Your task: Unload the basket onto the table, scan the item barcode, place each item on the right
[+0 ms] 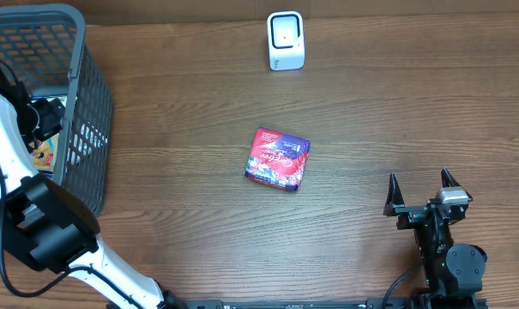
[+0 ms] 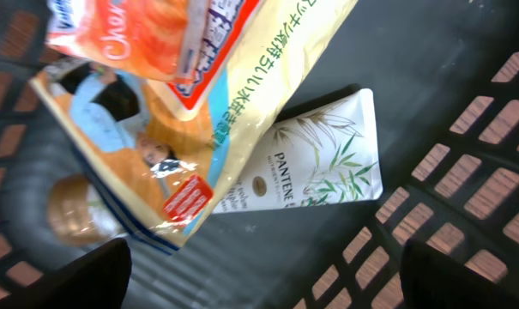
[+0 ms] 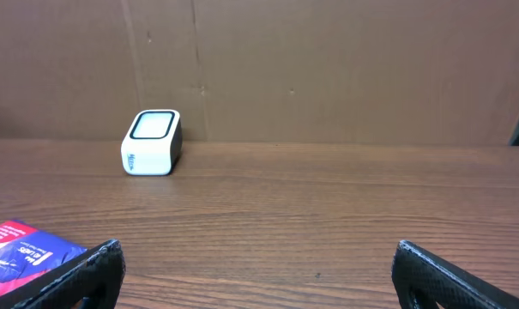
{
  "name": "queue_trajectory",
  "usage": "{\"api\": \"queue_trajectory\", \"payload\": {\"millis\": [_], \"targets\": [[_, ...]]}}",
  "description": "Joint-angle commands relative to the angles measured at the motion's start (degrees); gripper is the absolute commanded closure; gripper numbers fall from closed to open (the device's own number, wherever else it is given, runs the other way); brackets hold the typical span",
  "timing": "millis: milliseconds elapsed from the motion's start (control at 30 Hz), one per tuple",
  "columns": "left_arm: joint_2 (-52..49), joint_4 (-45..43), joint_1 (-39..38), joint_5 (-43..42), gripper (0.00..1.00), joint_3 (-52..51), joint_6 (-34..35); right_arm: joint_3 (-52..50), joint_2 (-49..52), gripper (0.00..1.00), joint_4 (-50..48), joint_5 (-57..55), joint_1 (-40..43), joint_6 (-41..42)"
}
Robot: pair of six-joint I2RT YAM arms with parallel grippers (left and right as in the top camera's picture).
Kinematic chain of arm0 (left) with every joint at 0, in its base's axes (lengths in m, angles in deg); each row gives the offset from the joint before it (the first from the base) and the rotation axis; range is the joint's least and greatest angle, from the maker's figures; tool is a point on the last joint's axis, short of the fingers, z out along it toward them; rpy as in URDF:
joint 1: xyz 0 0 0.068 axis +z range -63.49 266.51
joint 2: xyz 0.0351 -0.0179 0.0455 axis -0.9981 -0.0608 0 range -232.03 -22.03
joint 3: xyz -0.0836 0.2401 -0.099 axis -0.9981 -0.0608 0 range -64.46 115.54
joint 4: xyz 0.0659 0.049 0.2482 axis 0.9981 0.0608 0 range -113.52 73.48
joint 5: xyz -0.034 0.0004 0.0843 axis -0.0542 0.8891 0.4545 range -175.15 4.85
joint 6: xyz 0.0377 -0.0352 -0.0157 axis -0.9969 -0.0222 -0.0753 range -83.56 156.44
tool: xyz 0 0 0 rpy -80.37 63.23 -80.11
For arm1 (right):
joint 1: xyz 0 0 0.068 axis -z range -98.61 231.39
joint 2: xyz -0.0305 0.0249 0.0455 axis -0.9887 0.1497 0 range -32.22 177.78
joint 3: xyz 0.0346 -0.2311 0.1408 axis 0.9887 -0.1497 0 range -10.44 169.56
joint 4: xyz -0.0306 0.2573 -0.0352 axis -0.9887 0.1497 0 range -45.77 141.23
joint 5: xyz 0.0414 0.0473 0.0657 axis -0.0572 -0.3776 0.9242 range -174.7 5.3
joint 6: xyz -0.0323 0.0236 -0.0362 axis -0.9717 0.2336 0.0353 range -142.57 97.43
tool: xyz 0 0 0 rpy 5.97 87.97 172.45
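Lying skewed clockwise, the packet [image 1: 278, 158] seems near-square — left gripper [image 2: 268, 279] and right gripper [image 3: 257, 253] gape empty.

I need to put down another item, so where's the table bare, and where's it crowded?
Bare wood: the wide stretch of table right of the scanner and the red packet, up to the open right end effector; also the strip between that packet and the basket. Crowded: inside the basket, where a snack bag overlaps a Pantene pouch.
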Motion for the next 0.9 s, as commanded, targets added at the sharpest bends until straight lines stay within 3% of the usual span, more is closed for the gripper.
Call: {"api": "queue_trajectory", "payload": {"millis": [0,300,433,500,600,867], "targets": [[0.46,-1.16,-0.31,1.55,0.08,-4.00,-1.79,-0.59,-0.52,0.00,-0.35,-0.55,0.20,-0.09],[0.46,-14.97,0.59,6.05,0.08,-15.85,-2.10,-0.59,-0.52,0.00,-0.37,-0.55,0.20,-0.09],[0.46,-19.50,0.79,10.82,0.15,-18.16,-2.16,-0.59,-0.52,0.00,-0.35,-0.55,0.20,-0.07],[0.46,-20.06,0.79,12.94,0.18,-18.29,-2.27,-0.59,-0.52,0.00,-0.35,-0.55,0.20,-0.09],[0.46,-20.50,0.79,15.34,0.15,-18.29,-2.27,-0.59,-0.52,0.00,-0.35,-0.55,0.20,-0.09],[0.46,-19.56,0.79,10.05,0.13,-23.26,-2.27,-0.59,-0.52,0.00,-0.35,-0.55,0.20,-0.07]]}}
